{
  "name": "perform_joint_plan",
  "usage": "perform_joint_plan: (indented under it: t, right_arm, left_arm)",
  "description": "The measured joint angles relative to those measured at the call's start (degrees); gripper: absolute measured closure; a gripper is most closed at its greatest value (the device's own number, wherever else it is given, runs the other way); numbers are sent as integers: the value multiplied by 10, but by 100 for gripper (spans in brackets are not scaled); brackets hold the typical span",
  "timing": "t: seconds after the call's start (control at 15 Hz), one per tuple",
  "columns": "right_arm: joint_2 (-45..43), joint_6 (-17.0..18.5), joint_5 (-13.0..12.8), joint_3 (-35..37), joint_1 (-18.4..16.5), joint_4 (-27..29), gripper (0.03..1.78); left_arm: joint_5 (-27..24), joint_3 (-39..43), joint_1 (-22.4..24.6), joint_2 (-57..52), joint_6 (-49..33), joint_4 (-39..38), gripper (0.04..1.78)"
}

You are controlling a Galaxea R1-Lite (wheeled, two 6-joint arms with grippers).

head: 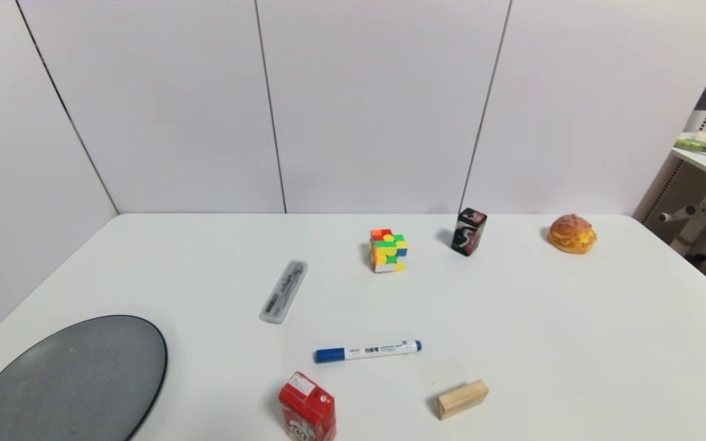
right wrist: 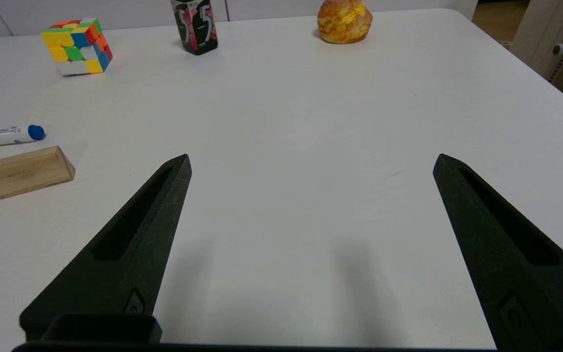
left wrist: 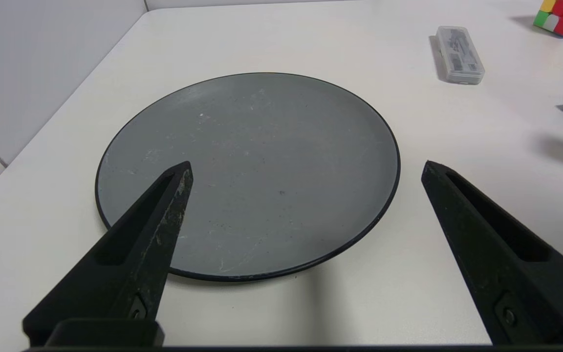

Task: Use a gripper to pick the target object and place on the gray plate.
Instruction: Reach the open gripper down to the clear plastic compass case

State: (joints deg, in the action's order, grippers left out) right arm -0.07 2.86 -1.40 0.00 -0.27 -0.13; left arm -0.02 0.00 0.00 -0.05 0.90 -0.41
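Observation:
The target object, a slim translucent gray case (head: 284,291) with dark tools inside, lies on the white table left of centre; it also shows in the left wrist view (left wrist: 459,55). The gray plate (head: 71,380) sits at the front left corner and is empty. My left gripper (left wrist: 306,168) is open and empty, held above the near edge of the plate (left wrist: 242,146), well short of the case. My right gripper (right wrist: 311,161) is open and empty over bare table at the right. Neither gripper shows in the head view.
A blue-capped white marker (head: 368,351), a red carton (head: 307,407) and a wooden block (head: 463,399) lie near the front. A colour cube (head: 388,250), a black box (head: 469,231) and a bun (head: 572,233) stand farther back. Another table stands at the right.

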Motion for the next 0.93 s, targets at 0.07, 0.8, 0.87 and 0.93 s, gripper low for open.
perform_joint_plan:
  t: [0.07, 0.8, 0.87, 0.93]
  right_arm:
    - [0, 0, 0, 0, 0, 0, 10]
    - [0, 0, 0, 0, 0, 0, 10]
    - [0, 0, 0, 0, 0, 0, 10]
    - [0, 0, 0, 0, 0, 0, 10]
  left_arm:
    - [0, 0, 0, 0, 0, 0, 13]
    - [0, 0, 0, 0, 0, 0, 13]
    - [0, 0, 0, 0, 0, 0, 13]
    - [0, 0, 0, 0, 0, 0, 13]
